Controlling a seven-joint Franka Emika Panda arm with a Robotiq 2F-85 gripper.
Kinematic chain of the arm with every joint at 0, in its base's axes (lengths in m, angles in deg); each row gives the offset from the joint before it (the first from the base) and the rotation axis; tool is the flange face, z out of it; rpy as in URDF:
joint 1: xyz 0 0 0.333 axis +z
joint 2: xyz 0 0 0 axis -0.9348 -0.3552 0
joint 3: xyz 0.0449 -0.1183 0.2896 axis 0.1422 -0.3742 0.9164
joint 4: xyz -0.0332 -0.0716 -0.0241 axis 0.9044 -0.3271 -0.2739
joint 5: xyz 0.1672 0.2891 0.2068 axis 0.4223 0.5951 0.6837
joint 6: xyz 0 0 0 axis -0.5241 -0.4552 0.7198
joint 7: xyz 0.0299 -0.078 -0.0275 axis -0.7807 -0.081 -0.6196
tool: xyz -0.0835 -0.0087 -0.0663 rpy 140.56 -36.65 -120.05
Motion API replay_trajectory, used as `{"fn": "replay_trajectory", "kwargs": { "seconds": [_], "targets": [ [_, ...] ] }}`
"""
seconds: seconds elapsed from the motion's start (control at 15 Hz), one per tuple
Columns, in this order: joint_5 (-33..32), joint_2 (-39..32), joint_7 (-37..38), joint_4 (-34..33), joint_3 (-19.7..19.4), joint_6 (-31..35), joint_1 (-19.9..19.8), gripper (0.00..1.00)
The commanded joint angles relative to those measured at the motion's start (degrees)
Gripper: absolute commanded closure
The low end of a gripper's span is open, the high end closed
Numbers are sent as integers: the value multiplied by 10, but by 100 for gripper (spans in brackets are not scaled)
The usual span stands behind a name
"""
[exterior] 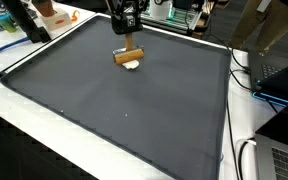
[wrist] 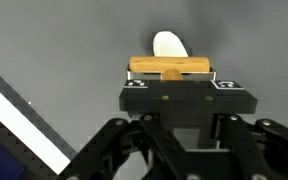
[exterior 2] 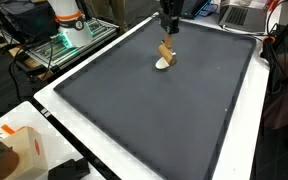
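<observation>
So from where I stood, the gripper (exterior: 127,42) was clenched on a small wooden roller (exterior: 128,56), gripping it by the handle. No daylight between the jaws that I could see, and the roller hung straight off the tips.

What mattered was how the roller sat. In the wrist view its (wrist: 169,67) long axis ran crosswise to the gripper (wrist: 170,78), side to side, sticking out about the same on either side of the grip. There was a short stub of wood right at the centre where the jaws met it. In an exterior view the roller (exterior 2: 167,50) looked a bit tipped rather than dead level, but it was too small in that view to swear to it.

Directly below the tips, on the far side of the roller, was a small white rounded lump (wrist: 168,45) lying on the dark mat (exterior: 104,110). It was lined up almost dead centre on the roller, not off to either end. In both exterior views the lump (exterior: 132,65) showed right against the roller's lower edge. Whether the wood was actually pressing on it or hanging just clear, I honestly couldn't tell.

The rest of the mat around the gripper had nothing near it, and the clutter stayed around the sides and back, off the mat.
</observation>
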Motion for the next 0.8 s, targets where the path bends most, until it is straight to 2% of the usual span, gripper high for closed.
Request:
{"fn": "replay_trajectory", "kwargs": {
  "seconds": [0.0,0.53,0.6,0.73],
  "targets": [
    [-24,3,23,11,7,-3,-8,77],
    [-2,12,81,35,15,34,-8,77],
    [-6,-4,65,18,17,19,-7,52],
    [-6,-4,73,21,17,22,-8,52]
  ]
}}
